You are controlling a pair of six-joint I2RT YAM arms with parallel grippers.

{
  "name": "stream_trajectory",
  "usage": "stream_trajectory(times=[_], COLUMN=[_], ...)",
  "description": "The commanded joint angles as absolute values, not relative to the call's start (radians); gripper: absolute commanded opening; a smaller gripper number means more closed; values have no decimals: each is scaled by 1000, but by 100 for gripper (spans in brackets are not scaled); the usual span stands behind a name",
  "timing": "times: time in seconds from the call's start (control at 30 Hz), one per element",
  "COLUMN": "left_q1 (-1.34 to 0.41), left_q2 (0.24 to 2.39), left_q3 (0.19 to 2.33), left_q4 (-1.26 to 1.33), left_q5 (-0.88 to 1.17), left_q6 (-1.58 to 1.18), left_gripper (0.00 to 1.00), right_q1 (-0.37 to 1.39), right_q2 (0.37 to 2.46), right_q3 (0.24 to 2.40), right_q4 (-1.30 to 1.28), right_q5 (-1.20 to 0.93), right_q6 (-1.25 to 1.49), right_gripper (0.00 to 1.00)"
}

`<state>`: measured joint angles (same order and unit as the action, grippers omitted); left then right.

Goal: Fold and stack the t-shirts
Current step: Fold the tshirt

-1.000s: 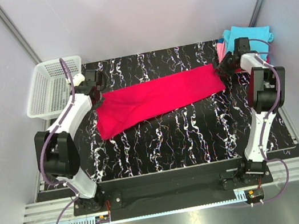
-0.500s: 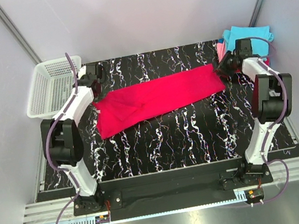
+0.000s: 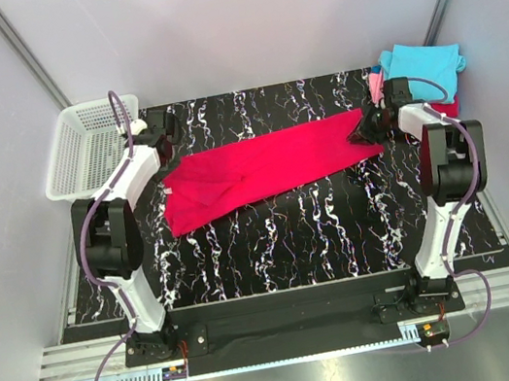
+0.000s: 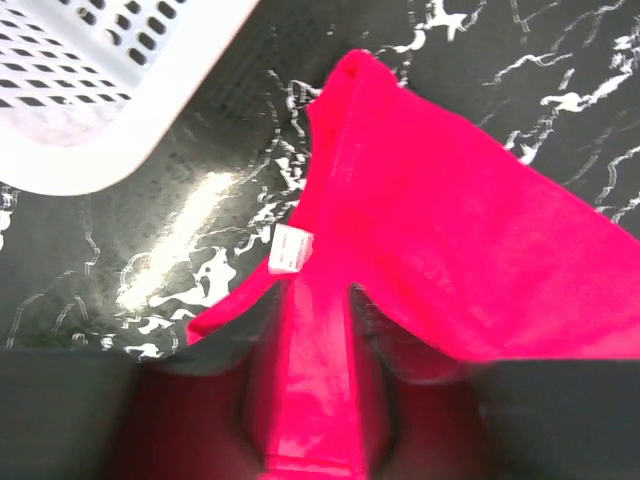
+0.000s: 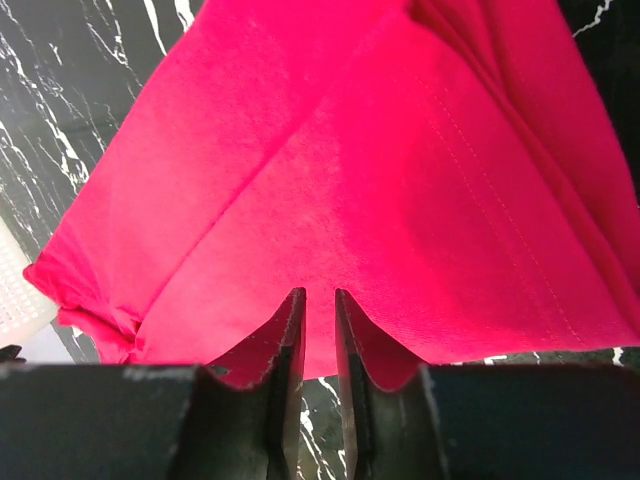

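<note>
Folding the shirt (image 3: 266, 169): right fingers (image 5: 283, 390) hover over its end, left fingers (image 4: 380, 420) hover apart above it; I'd close left next.

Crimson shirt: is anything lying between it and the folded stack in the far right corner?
No loose object shows there. Only the right gripper, at the right end of the crimson shirt, sits between it and the folded stack.
</note>
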<state>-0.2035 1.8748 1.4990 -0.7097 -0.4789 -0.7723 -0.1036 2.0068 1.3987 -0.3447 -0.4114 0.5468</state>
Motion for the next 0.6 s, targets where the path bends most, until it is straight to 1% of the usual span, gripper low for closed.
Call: stream_trajectory(times=[0.0, 0.03, 0.07, 0.13, 0.23, 0.3, 0.33, 0.37, 0.4, 0.43, 0.5, 0.57], left_q1=[-196, -196, -196, -198, -207, -212, -213, -228, -241, -258, -305, -348], left_q2=[1824, 1818, 1813, 1792, 1764, 1744, 1721, 1710, 1697, 1675, 1649, 1612], left_q3=[1505, 1505, 1505, 1502, 1490, 1445, 1422, 1375, 1353, 1329, 1255, 1182], left_q4=[-701, -692, -686, -675, -676, -675, -667, -661, -658, -655, -644, -627], left_q5=[-548, -549, -546, -528, -444, -338, -296, -225, -206, -196, -154, -118], left_q6=[-784, -778, -767, -758, -730, -727, -733, -730, -726, -729, -729, -744], left_gripper=[47, 55, 58, 61, 61, 59, 55, 47, 45, 44, 39, 39], right_q1=[-95, -94, -89, -72, -38, -20, -5, -6, -6, 23, 25, 25], right_q2=[2005, 2003, 2002, 1999, 1988, 1982, 1979, 1976, 1976, 1977, 1979, 1976], right_q3=[1422, 1424, 1424, 1422, 1408, 1398, 1384, 1378, 1373, 1362, 1350, 1336], right_q4=[-351, -357, -362, -373, -382, -383, -385, -384, -385, -384, -383, -385], right_q5=[-440, -440, -442, -439, -430, -411, -407, -403, -400, -397, -397, -399], right_q6=[552, 549, 546, 538, 537, 534, 537, 537, 535, 537, 538, 535], right_gripper=[24, 24, 24, 23, 22, 22, 23, 23, 23, 23, 22, 22])
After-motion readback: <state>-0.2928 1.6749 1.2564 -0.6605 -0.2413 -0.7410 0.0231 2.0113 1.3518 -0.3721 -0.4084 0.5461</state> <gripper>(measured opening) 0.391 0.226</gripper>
